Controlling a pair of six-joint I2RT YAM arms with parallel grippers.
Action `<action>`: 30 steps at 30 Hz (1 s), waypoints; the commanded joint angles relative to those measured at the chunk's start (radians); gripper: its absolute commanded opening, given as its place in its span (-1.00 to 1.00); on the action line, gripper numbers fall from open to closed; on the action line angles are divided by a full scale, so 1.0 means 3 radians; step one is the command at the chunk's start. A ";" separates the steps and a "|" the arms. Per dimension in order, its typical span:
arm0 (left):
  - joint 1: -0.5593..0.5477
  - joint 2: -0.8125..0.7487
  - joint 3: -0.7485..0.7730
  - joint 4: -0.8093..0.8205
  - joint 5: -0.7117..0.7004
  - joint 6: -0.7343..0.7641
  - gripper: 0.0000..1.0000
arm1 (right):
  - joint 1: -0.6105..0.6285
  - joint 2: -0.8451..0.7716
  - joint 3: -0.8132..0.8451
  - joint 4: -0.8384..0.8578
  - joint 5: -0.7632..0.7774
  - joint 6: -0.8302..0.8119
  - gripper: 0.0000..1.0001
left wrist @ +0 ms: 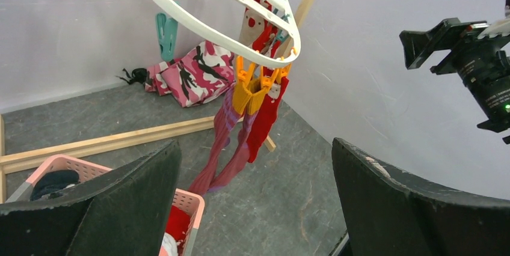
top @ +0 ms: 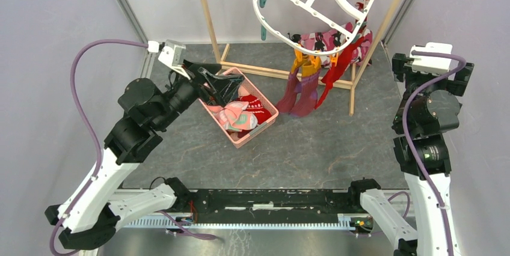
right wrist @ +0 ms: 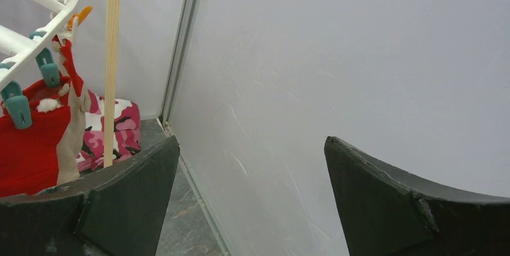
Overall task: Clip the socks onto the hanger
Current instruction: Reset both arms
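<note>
The white oval hanger with orange and teal pegs hangs at the back. Two purple-magenta socks and a red sock are clipped to its near rim. More socks, pink and red, lie in a pink basket. My left gripper hovers open over the basket's far-left end and holds nothing. In the left wrist view the left gripper faces the hung socks below the hanger. My right gripper is raised at the right wall, open and empty. The right gripper points at the wall.
A light wooden pole rack carries the hanger, its base bars on the table behind the basket. A pink, black and white patterned cloth lies at the back by the rack. Grey walls close in on both sides.
</note>
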 commanded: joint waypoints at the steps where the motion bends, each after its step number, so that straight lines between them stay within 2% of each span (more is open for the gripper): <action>1: 0.0013 0.0064 0.0121 0.0032 -0.0011 -0.0035 1.00 | -0.0009 0.0058 0.0050 0.0238 0.0059 -0.0104 0.96; 17: 0.0009 0.0194 0.0205 0.0028 -0.0016 -0.0005 1.00 | -0.0008 0.0138 0.0186 -0.0224 -0.0467 0.0460 0.96; 30: 0.0009 0.0118 0.0109 0.0051 -0.0042 -0.0065 1.00 | -0.0006 0.0162 0.0217 -0.0327 -0.0700 0.0644 0.96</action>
